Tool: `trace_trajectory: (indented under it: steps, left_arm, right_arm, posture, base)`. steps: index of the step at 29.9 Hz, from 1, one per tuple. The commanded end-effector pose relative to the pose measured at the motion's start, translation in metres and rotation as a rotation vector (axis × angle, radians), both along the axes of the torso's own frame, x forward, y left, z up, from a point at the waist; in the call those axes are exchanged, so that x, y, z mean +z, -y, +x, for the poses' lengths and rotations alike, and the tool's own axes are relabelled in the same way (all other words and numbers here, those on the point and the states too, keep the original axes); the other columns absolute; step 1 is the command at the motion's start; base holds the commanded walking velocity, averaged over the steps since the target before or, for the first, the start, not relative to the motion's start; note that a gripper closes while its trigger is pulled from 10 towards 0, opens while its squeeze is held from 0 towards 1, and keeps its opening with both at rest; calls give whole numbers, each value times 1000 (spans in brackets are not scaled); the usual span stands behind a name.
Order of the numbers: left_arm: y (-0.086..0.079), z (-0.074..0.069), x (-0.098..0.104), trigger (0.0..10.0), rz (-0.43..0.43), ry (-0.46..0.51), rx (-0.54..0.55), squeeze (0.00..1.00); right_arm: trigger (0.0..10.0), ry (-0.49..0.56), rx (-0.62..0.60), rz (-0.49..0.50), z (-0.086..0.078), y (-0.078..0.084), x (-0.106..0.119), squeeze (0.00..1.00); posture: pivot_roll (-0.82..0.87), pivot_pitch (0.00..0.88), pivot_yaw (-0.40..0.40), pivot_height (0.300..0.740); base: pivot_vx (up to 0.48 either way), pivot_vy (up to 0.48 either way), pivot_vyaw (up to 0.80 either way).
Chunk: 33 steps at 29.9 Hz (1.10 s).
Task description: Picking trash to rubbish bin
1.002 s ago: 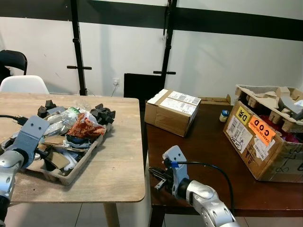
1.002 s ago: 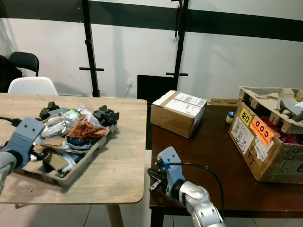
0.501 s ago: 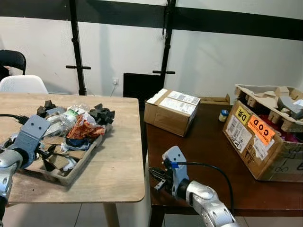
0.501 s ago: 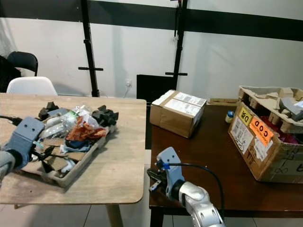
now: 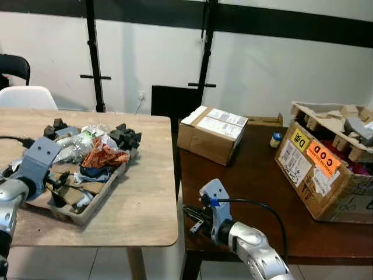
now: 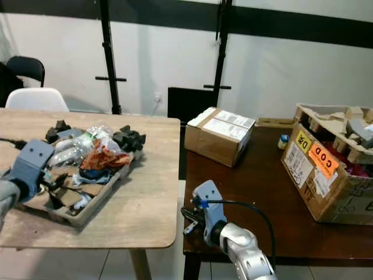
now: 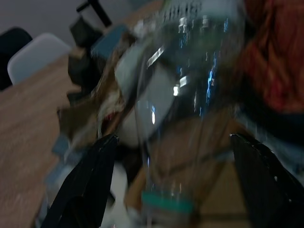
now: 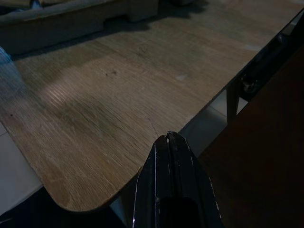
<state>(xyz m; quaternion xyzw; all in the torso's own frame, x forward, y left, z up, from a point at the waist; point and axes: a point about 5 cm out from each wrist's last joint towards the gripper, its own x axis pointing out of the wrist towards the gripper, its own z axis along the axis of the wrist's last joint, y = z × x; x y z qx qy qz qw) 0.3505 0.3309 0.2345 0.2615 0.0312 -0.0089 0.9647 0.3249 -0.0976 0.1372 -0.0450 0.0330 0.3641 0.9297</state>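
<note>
On the light wooden table [image 5: 145, 192] at the left, the trash [image 5: 96, 157] lies heaped in a cardboard tray [image 5: 87, 211], none binned yet. The left gripper [image 7: 173, 185] is spread wide around a clear plastic bottle [image 7: 190, 95] there, not yet clamped. The right gripper [image 8: 170, 142], fingers pressed together and holding nothing, waits near the dark table [image 5: 256, 175].

blurred clear bottle [image 7: 190, 95], left tool [image 7: 175, 185] fingers cut off

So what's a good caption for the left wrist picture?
Open left gripper reaching around a clear bottle in the trash tray.
</note>
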Motion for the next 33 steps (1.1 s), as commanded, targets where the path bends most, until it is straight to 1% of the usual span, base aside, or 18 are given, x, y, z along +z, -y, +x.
trace_trajectory:
  steps: [1,4,7,9,10,19,20,22,23,27,31,33]
  left_arm:
    - [-3,-1,1,10000,5,-2,-3,0]
    - [0,3,5,10000,18,-6,-25,0]
    - [0,5,-1,10000,47,-67,-28,0]
    - [0,5,-3,10000,57,-85,-28,0]
    - [-1,5,-6,10000,58,-106,-31,0]
    - [-3,4,-9,10000,48,-138,-34,0]
    - [-3,4,-9,5922,49,-140,-35,0]
    - [-4,4,-9,5922,51,-141,-36,0]
    - [-5,4,-8,0,49,-139,-36,0]
    - [-6,4,-5,0,44,-127,-35,0]
    - [-9,3,5,0,43,-82,-6,0]
    - [-10,3,7,0,46,-74,1,0]
  right_arm:
    - [10000,4,-8,3,0,2,3,0]
    - [10000,13,-3,6,-1,0,7,0]
    - [10000,17,1,7,-3,-2,9,0]
    - [10000,17,1,7,-4,-3,9,0]
    - [10000,17,2,6,-5,-3,9,0]
    - [10000,15,-1,5,-4,-3,10,0]
    - [10000,16,-2,5,-4,-3,10,0]
    - [10000,15,-2,5,-4,-3,11,0]
    - [10000,16,-2,3,-4,-4,11,0]
    - [10000,17,-1,1,-4,-4,11,0]
    - [10000,18,-4,-3,-5,-4,11,0]
    - [10000,18,-4,-3,-5,-3,11,0]
  posture:
    - [-20,169,-72,740]
    - [-23,182,-72,740]
    - [-29,193,-71,740]
    - [-29,193,-71,740]
    - [-27,199,-70,740]
    - [-27,197,-70,740]
    - [-27,197,-70,740]
    - [-27,197,-70,740]
    - [-26,197,-75,740]
    - [-26,195,-75,740]
    - [-27,191,-71,740]
    - [-27,191,-71,740]
  base:
    - [0,0,0]
    - [0,0,0]
    - [0,0,0]
    - [0,0,0]
    - [0,0,0]
    - [0,0,0]
    - [0,0,0]
    - [0,0,0]
    - [0,0,0]
    - [0,0,0]
    - [0,0,0]
    - [0,0,0]
